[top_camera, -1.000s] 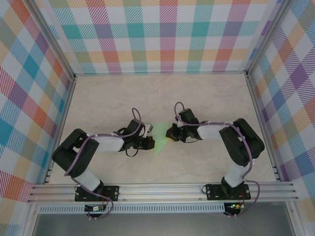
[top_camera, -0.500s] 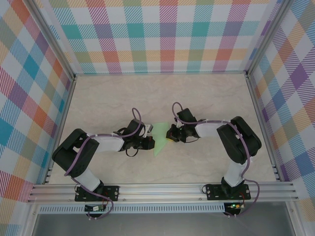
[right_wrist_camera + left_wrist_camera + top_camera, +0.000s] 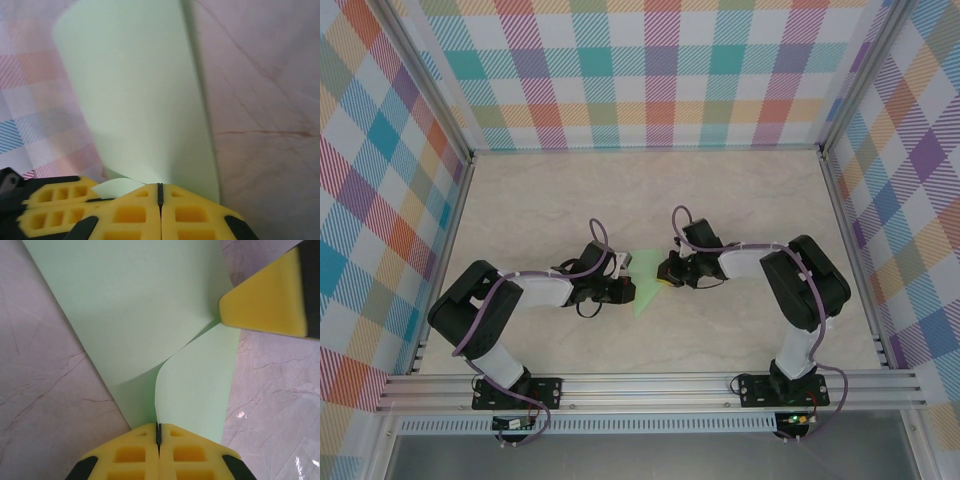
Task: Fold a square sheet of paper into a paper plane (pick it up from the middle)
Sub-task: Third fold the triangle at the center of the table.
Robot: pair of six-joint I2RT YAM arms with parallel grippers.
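Left end effector point(image 3: 620, 290) is clamped shut on the pale green sheet of paper point(image 3: 645, 283) and right end effector just presses on it with closed tips, one on each side of it. From the top camera the two arms look pretty much mirrored: each upper arm leans outward from its base at the near edge, the elbow juts out to the side, and the forearm runs low and close to level toward the middle of the table point(image 3: 750, 200). The end effectors face each other, tips close together, and the sheet between them reads as a narrow triangle pointing toward the near edge

Left wrist cam: the left end effector point(image 3: 158, 432) has its yellow fingers point(image 3: 132, 455) pressed together with just a thin dark seam between them, and an edge of the sheet of paper point(image 3: 135, 305) runs right into that seam. The paper curls up off the table point(image 3: 40, 390), one layer arching over another. A yellow finger of the right end effector point(image 3: 267, 300) touches the sheet's right edge at upper right

Right wrist cam: the right end effector point(image 3: 160, 192) looks the same, fingers closed flush, with the sheet of paper point(image 3: 145, 95) rising away from the tips as one tall curved panel. The left end effector point(image 3: 55, 207) sits just beside it at lower left, with a small bit of paper between the two. Marbled table point(image 3: 260, 90) off to the right
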